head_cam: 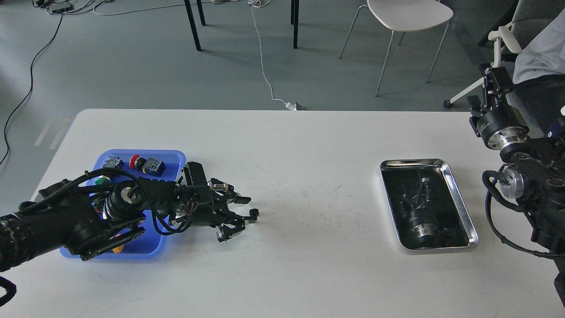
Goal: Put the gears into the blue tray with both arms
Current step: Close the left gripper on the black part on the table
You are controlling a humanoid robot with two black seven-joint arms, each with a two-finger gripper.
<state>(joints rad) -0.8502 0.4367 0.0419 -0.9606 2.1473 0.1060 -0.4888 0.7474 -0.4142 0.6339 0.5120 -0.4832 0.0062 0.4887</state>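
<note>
A tiny black gear (254, 212) lies on the white table just right of the blue tray (175, 155). My left arm reaches in low across that tray, and its gripper (248, 209) sits at the gear. The fingers are apart, one behind the gear and one in front, with the gear right at their tips. I cannot tell whether a finger touches it. My right gripper (493, 83) is raised beyond the table's far right corner, dark and seen end-on, with nothing visible in it. The arm hides much of the blue tray's inside.
Push-button switches with red (134, 158), green (102, 179) and yellow (117, 248) caps lie in the blue tray. An empty shiny steel tray (460, 199) with dark reflections inside stands at the right. Chairs and cables are on the floor beyond the table.
</note>
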